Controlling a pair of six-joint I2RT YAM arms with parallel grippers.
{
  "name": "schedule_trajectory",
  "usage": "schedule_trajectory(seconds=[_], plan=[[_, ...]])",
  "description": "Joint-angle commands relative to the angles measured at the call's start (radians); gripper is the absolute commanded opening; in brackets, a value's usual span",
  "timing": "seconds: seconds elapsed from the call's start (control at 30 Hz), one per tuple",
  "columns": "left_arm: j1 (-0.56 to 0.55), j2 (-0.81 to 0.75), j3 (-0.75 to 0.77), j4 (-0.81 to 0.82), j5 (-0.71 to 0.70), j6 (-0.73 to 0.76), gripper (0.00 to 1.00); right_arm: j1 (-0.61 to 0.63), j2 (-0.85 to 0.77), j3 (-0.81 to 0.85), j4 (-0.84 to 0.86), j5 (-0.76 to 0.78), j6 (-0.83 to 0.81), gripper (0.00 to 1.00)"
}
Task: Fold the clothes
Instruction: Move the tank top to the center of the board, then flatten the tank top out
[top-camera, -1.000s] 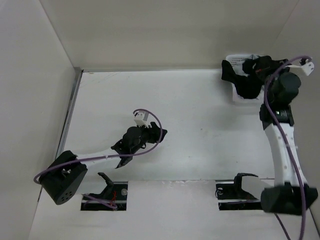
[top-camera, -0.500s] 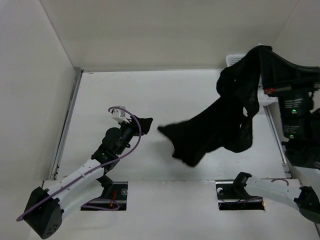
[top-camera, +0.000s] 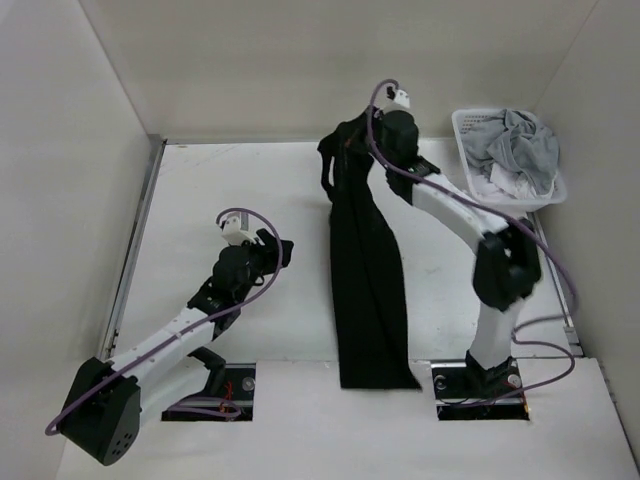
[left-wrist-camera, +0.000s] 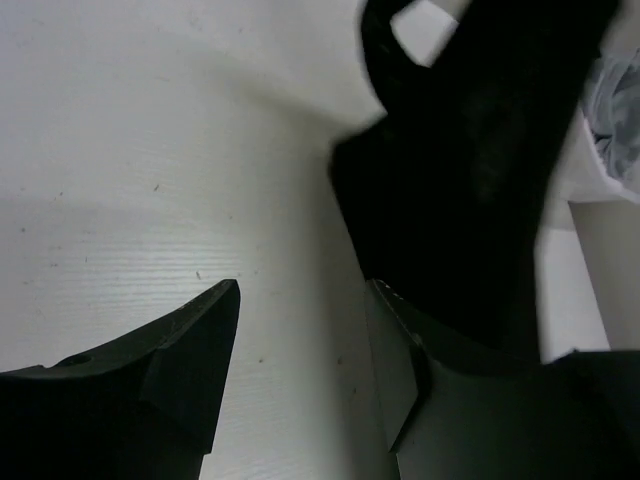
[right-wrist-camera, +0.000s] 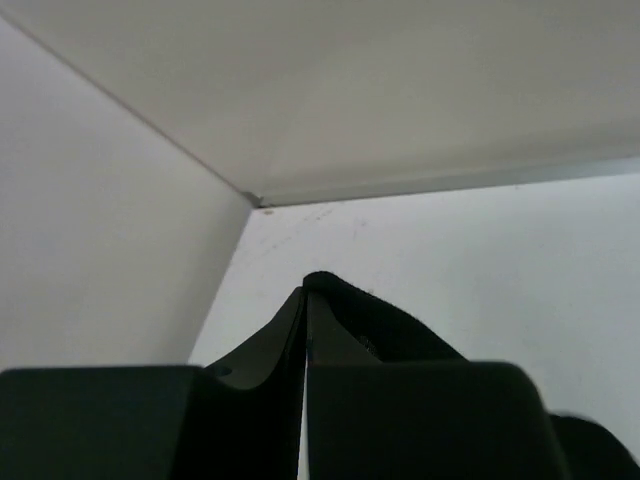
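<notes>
One long black strip sets up the coming move. In the top view the clothes (top-camera: 368, 280) run almost straight from 12 o'clock to 6 o'clock down the middle of the tabletop (top-camera: 220, 180). The far end is bunched near the back wall and the near end reaches the front edge between the two arm bases.

The right hand (top-camera: 365, 142) is at the 12 o'clock end, its fingers pinched tight on a fold of the black fabric. The right wrist view confirms this, showing the cloth caught at the closed tips (right-wrist-camera: 305, 320). How much of the strip lies flat and how much hangs I cannot tell.

The left hand (top-camera: 278, 250) is about half open and holds nothing. It sits to the side of the strip, with the garment's nearest long edge at its 3 o'clock, close but apart. The free near end lies toward its 5 o'clock.

In the left wrist view the black cloth (left-wrist-camera: 470, 180) fills the upper right, beyond the right-side finger, and only bare tabletop shows between the tips (left-wrist-camera: 305, 300).

Since the right hand is occupied at the far end, the left hand is likely the nearer one for taking the loose edge or hem. The basket (top-camera: 462, 130) with the light grey garment (top-camera: 525, 145) is well off at 2 o'clock.
</notes>
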Motion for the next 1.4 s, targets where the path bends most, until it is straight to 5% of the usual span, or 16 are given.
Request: schedule_trajectory(seconds=[0.0, 0.13, 0.17, 0.23, 0.33, 0.47, 0.53, 0.67, 0.9, 1.37], plan=[[-0.003, 0.028, 0.014, 0.017, -0.008, -0.004, 0.51, -0.075, 0.227, 0.333, 0.038, -0.144, 0.143, 0.03], [-0.014, 0.055, 0.017, 0.007, -0.012, 0.003, 0.51, -0.149, 0.434, 0.694, -0.145, -0.148, 0.169, 0.32], [-0.017, 0.064, 0.017, 0.007, -0.015, 0.004, 0.51, -0.164, 0.428, 0.694, -0.189, -0.135, 0.163, 0.46], [-0.027, 0.09, 0.02, 0.006, -0.02, 0.007, 0.5, -0.17, 0.335, 0.545, -0.198, -0.119, 0.122, 0.57], [-0.076, 0.126, 0.042, -0.002, -0.024, 0.032, 0.42, -0.159, 0.139, 0.18, -0.13, -0.069, 0.019, 0.51], [-0.291, 0.233, 0.158, -0.046, -0.13, 0.133, 0.3, -0.118, -0.148, -0.339, 0.008, 0.135, -0.012, 0.09], [-0.424, 0.329, 0.241, -0.066, -0.213, 0.202, 0.29, -0.118, -0.282, -0.518, 0.031, 0.216, 0.029, 0.04], [-0.625, 0.553, 0.431, -0.115, -0.345, 0.337, 0.32, -0.201, -0.517, -0.753, 0.019, 0.263, 0.109, 0.13], [-0.727, 0.834, 0.666, -0.164, -0.342, 0.337, 0.35, -0.409, -0.828, -0.965, -0.047, 0.235, 0.194, 0.35], [-0.778, 1.115, 1.045, -0.471, -0.4, 0.156, 0.31, -0.601, -0.951, -1.068, -0.015, -0.036, 0.24, 0.42]])
